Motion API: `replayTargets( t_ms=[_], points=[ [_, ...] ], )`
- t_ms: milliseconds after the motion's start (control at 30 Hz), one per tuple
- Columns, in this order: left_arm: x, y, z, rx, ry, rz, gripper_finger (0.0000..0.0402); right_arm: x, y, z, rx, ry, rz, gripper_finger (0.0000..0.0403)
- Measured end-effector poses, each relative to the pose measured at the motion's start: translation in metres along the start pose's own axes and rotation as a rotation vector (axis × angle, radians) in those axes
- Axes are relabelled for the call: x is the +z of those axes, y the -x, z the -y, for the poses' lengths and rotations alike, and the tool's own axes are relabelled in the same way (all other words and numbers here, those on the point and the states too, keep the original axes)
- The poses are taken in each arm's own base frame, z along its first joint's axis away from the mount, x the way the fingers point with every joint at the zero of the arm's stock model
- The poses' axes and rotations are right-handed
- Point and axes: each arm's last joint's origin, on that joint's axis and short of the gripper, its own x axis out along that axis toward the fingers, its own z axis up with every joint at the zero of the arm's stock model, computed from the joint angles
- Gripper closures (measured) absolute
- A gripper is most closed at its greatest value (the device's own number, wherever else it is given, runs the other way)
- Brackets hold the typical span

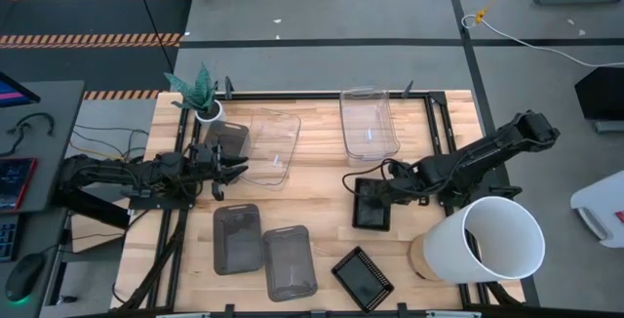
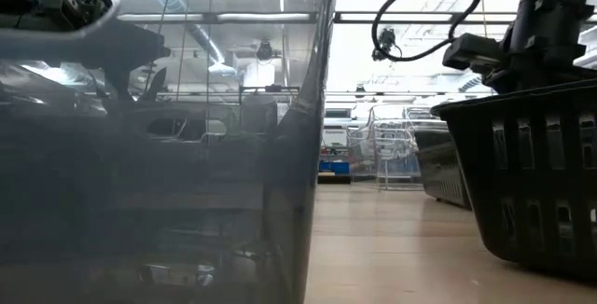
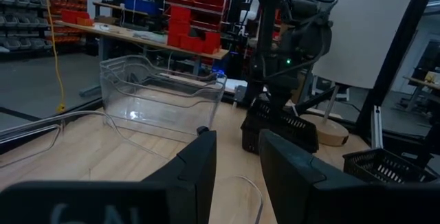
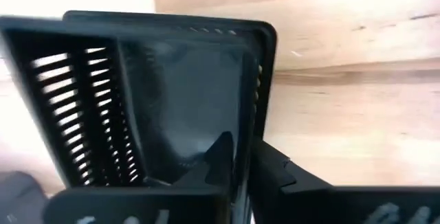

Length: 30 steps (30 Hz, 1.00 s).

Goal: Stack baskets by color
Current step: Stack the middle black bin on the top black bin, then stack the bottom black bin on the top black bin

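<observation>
My right gripper (image 1: pixel 376 193) points down at a small black mesh basket (image 1: pixel 372 204) in the table's right middle, shut on its wall. A second black basket (image 1: pixel 362 279) lies near the front edge. Two smoky grey baskets (image 1: pixel 237 238) (image 1: pixel 290 261) rest side by side on their bottoms at the front left. One clear basket (image 1: pixel 369 123) stands at the back and another (image 1: pixel 268 147) at mid-left. Just left of that one my left gripper (image 1: pixel 232 169) waits, level and open, with nothing between its fingers (image 3: pixel 206 162). My right gripper holds the black basket by one side wall (image 4: pixel 246 157), near a corner. One finger (image 4: pixel 218 157) is inside the basket and the other (image 4: pixel 278 174) outside, coming from above and pointing steeply down. The basket sits upright, mouth up; whether it touches the table I cannot tell.
A large white lamp stands at the front right beside the right arm. A small white pot with a green plant (image 1: pixel 202 99) stands at the back left. Bare wood (image 1: pixel 322 191) lies between the baskets at mid-table.
</observation>
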Motion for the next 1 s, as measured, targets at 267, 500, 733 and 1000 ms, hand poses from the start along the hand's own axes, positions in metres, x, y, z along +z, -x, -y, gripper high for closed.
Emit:
replayTargets(
  t_ms=[267, 500, 733, 1000],
  points=[
    [0.000, 0.000, 0.000, 0.000, 0.000, 0.001, 0.0283, 0.005, 0.000, -0.002, -0.036, -0.054, -0.099, 0.0287],
    [0.000, 0.000, 0.000, -0.001, 0.000, 0.001, 0.0283, 0.004, 0.020, -0.008, 0.023, -0.075, -0.123, 0.0261],
    [0.000, 0.000, 0.000, 0.000, 0.000, 0.001, 0.0283, -0.014, 0.041, -0.047, 0.327, 0.044, -0.113, 0.0262],
    [0.000, 0.000, 0.000, -0.001, 0.000, 0.001, 0.0283, -0.050, 0.021, -0.104, 0.511, 0.330, -0.209, 0.0272]
  ],
)
